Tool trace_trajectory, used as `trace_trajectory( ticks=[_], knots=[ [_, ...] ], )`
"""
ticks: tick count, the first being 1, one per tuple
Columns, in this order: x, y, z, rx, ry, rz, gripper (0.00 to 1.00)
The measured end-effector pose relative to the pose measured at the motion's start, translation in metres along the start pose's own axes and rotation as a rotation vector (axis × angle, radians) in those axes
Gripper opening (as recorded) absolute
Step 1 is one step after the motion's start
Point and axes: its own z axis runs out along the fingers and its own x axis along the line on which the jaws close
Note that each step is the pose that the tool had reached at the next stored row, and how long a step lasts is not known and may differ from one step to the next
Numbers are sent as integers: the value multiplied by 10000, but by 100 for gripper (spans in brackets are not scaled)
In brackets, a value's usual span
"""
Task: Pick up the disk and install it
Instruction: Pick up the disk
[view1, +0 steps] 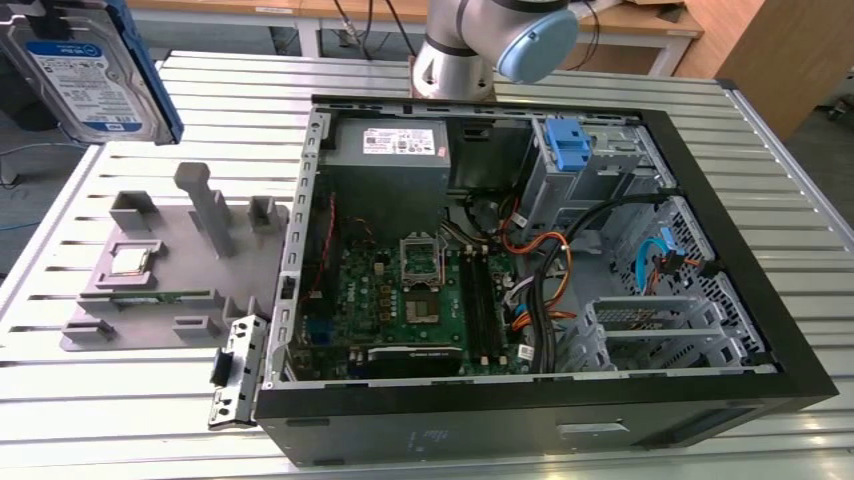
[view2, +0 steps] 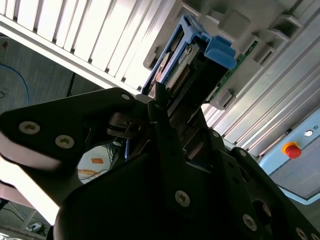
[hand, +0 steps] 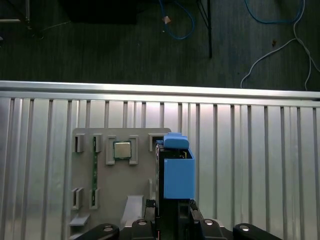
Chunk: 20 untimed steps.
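Observation:
The disk (view1: 80, 80), silver with a blue-and-white label and a blue bracket, hangs in the air at the exterior view's upper left, well away from the open computer case (view1: 790, 335). In both wrist views my gripper (hand: 172, 212) (view2: 167, 117) is shut on it. The first wrist view shows the disk (hand: 178, 177) edge-on, blue bracket outward, above the grey fixture plate (hand: 100, 185). The second wrist view has the disk (view2: 192, 57) sticking out beyond the dark fingers (view2: 165, 135). Inside the case, a drive bay with a blue latch (view1: 567, 145) sits at the back.
The slatted metal table (view1: 134, 420) carries the grey fixture plate (view1: 167, 285) with a processor chip (view1: 130, 260) and upright posts. Cables and a motherboard (view1: 400, 300) fill the case. The arm's base (view1: 494, 40) stands behind it. A red stop button (view2: 291, 149) is nearby.

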Motion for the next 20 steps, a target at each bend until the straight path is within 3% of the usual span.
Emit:
trace_trajectory(
  ticks=[15, 20],
  knots=[
    [-19, 15, -263, 2, -1, -1, 35],
    [-21, 16, -287, 3, -1, -1, 35]
  ],
)
